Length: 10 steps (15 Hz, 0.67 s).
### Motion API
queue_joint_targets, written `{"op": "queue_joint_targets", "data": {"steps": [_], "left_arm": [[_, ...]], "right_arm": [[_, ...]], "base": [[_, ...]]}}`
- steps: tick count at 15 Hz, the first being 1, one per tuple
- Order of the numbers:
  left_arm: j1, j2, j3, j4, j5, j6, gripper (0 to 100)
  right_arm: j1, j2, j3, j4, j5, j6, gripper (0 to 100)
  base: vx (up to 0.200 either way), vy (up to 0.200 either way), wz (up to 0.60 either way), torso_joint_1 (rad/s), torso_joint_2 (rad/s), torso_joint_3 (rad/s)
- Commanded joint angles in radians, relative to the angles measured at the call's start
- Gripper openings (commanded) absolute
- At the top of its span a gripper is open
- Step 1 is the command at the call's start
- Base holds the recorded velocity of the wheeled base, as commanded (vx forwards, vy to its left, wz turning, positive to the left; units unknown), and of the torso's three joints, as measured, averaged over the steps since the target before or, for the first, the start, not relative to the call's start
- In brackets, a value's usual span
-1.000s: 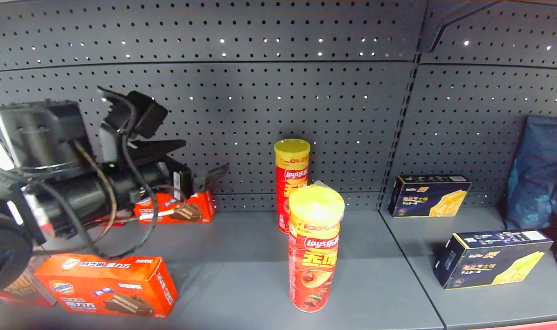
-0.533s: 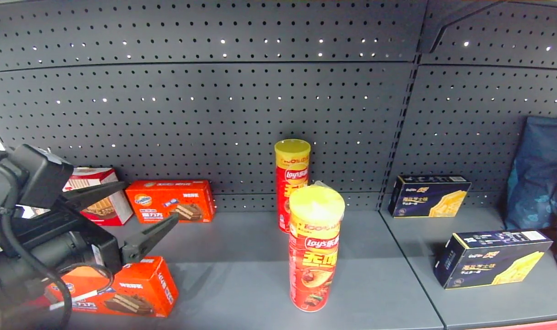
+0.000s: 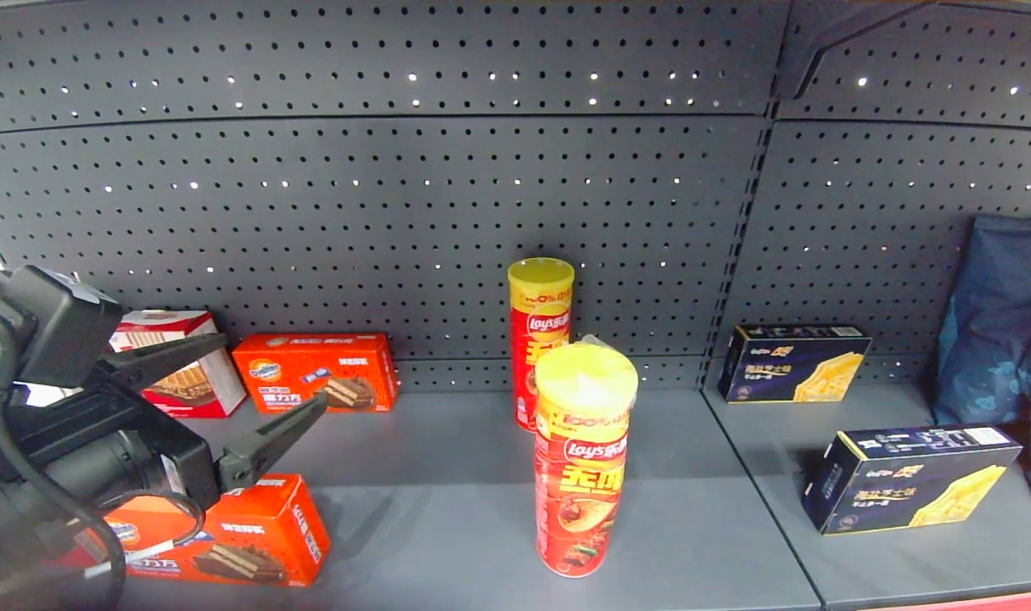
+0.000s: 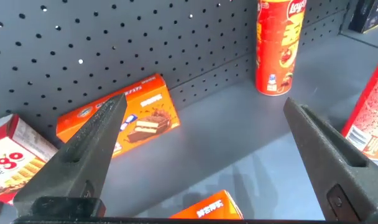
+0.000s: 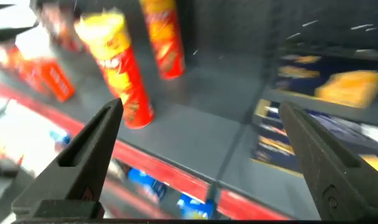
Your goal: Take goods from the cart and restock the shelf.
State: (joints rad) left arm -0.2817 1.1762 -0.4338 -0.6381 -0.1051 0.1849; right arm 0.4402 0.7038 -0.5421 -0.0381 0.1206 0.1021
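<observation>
My left gripper point(image 3: 275, 369) hangs open and empty over the left of the grey shelf point(image 3: 447, 509), just above the front orange cake box point(image 3: 226, 535). A second orange box point(image 3: 316, 372) lies at the back wall, beside a red-and-white box point(image 3: 180, 361). In the left wrist view my left gripper point(image 4: 206, 102) has the back orange box point(image 4: 124, 118) just beyond its fingers, with a chip can point(image 4: 277, 43) farther off. My right gripper point(image 5: 201, 107) is open and empty in front of the shelf, facing two chip cans point(image 5: 117, 65).
Two red chip cans with yellow lids stand mid-shelf, one in front point(image 3: 583, 458) and one behind point(image 3: 539, 331). On the right section lie two dark blue boxes point(image 3: 793, 361) point(image 3: 914, 477) and a blue bag point(image 3: 999, 314). The perforated back panel point(image 3: 481, 212) closes the rear.
My left arm drew back from the rear orange box toward the shelf's front left, its gripper open and empty. In the last half second it barely moved.
</observation>
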Motion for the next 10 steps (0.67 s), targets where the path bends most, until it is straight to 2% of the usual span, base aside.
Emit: {"op": "queue_joint_targets", "data": {"steps": [1,2,4,9,10], "left_arm": [[0.009,0.005,-0.002,0.0,0.001,-0.001,100],[0.019,0.003,0.003,0.0,0.001,-0.001,100],[0.027,0.002,0.007,0.0,0.001,-0.002,100],[0.044,0.003,-0.008,-0.002,0.01,0.001,100],[0.065,0.002,-0.008,-0.003,0.01,0.001,100]], "right_arm": [[0.183,0.375,-0.062,-0.057,-0.009,-0.033,100],[0.226,0.431,-0.082,-0.057,-0.036,-0.033,100],[0.256,0.522,-0.107,-0.057,-0.052,-0.036,100],[0.253,0.686,-0.173,-0.057,-0.105,-0.036,100],[0.25,0.727,-0.187,-0.057,-0.115,-0.035,100]], "base": [[0.0,0.0,0.0,0.0,0.0,0.0],[0.0,0.0,0.0,0.0,0.0,0.0],[0.0,0.0,0.0,0.0,0.0,0.0],[0.0,0.0,0.0,0.0,0.0,0.0],[0.0,0.0,0.0,0.0,0.0,0.0]]}}
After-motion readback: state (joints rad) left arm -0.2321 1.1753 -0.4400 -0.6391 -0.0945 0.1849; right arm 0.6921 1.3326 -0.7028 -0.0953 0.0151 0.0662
